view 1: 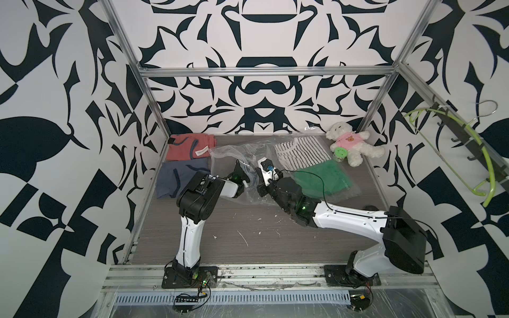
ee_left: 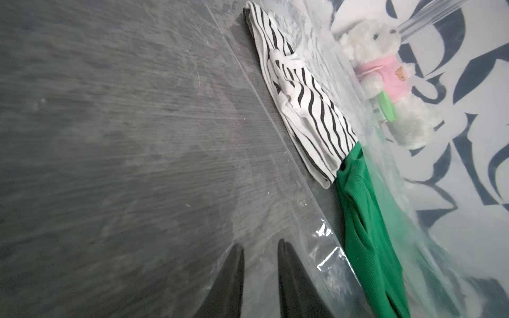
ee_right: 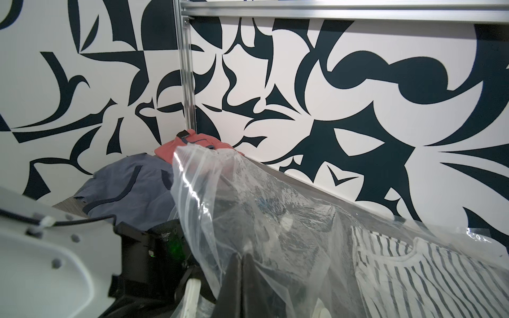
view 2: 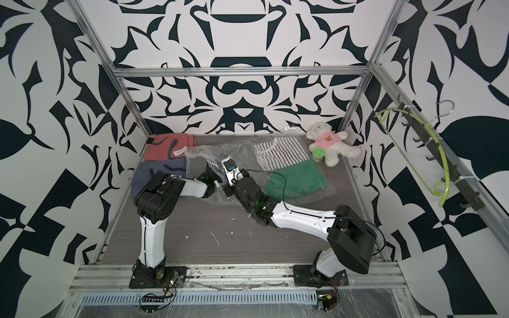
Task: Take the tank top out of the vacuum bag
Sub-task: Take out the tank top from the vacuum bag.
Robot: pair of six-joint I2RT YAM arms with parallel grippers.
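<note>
At the left rear corner of the desk (view 1: pixel 248 236) lies a folded red garment (view 1: pixel 187 148). A blue-grey garment (view 1: pixel 176 179) lies just in front of it along the left edge.

Next comes the left gripper (ee_left: pixel 261 243), low over the middle of the desk at the crumpled left end of the vacuum bag (view 1: pixel 234 150). Its two dark fingers (ee_left: pixel 228 280) are spread a little apart, with a clear gap between them. Its wrist view is hazy with clear film, and I cannot tell whether any film lies in that gap.

The vacuum bag itself runs from the middle of the desk toward the right edge, in the rear half. Its left end is raised and rumpled, while the right part lies flat.

The right gripper (ee_right: pixel 240 258) is just beside the left one. Its fingers are pressed together on a fold of the bag's film, which rises from them like a tent.

Inside the flat part of the bag are a black-and-white striped top (view 1: pixel 300 154), toward the rear, and a green garment (view 1: pixel 322 179), touching its front end. I cannot tell which of these is the tank top; both are under the plastic.

At the right rear corner, outside the bag, a white teddy bear (view 1: pixel 351 143) in a pink shirt lies on its back. A small green-lidded jar (view 1: pixel 340 152) is against its side.
</note>
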